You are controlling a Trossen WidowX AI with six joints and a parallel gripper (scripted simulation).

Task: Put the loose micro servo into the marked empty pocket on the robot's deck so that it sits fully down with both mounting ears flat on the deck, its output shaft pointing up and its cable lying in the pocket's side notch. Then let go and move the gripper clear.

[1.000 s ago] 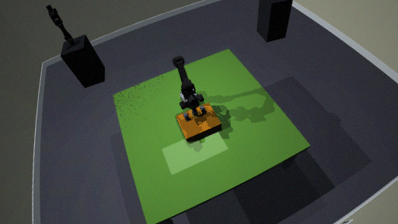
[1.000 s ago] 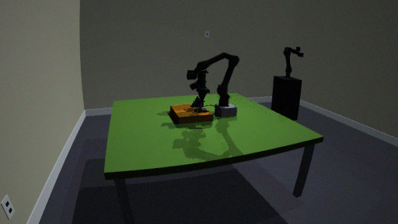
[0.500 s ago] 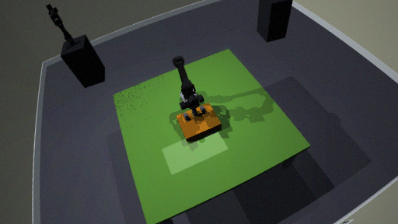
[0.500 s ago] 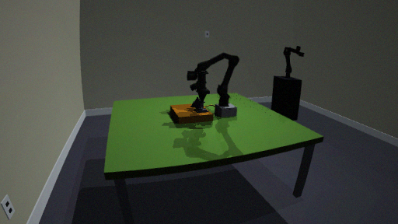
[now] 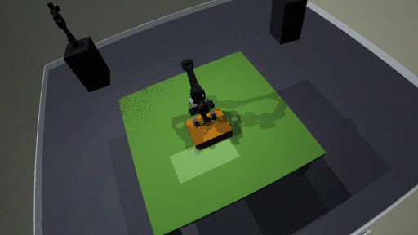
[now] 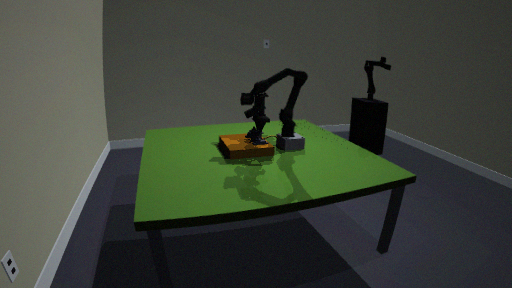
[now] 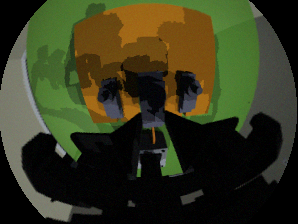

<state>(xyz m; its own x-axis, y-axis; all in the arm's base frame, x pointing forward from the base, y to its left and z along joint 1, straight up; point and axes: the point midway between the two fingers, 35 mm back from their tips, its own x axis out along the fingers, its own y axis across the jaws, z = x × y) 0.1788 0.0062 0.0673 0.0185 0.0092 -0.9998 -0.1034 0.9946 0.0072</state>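
One green table holds one orange deck at the frame's middle; one gripper pinches one dark servo above it.

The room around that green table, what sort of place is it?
Probably a robot test room. A lone green table carries a small black arm over an orange deck, and a black pedestal holds what looks like another small arm, amid bare walls.
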